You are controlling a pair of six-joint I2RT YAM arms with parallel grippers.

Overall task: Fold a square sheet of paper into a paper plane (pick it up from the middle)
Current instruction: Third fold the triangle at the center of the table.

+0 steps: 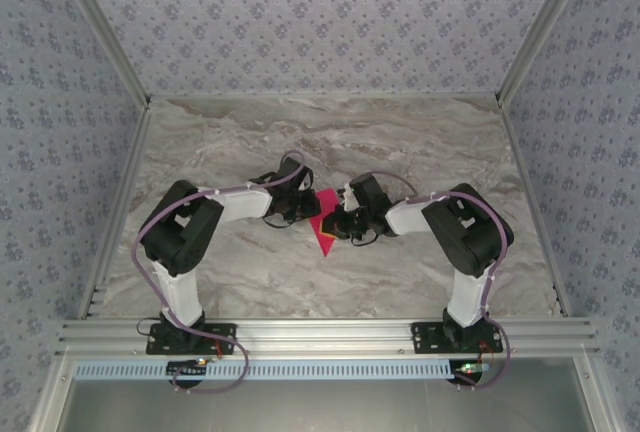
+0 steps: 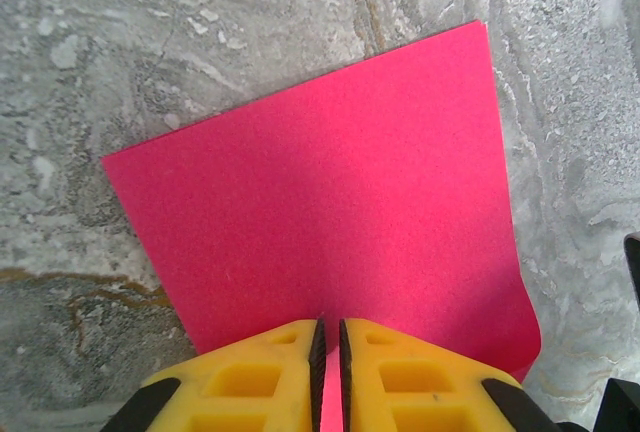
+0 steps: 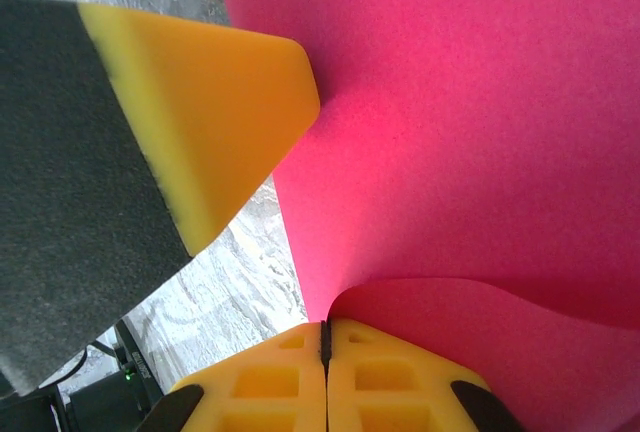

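A grey marble table [image 1: 250, 152] sits between patterned walls, and the two arms meet at its centre over the pink sheet of paper [image 1: 323, 232]. The left gripper [image 2: 330, 357] has its jaws nearly together, pinching the near edge of the sheet. The right gripper [image 3: 325, 347] has its jaws pressed tight on the paper where it curls up from the surface. Holding it from opposite sides probably keeps the thin sheet taut and steady for lifting or creasing along the middle.
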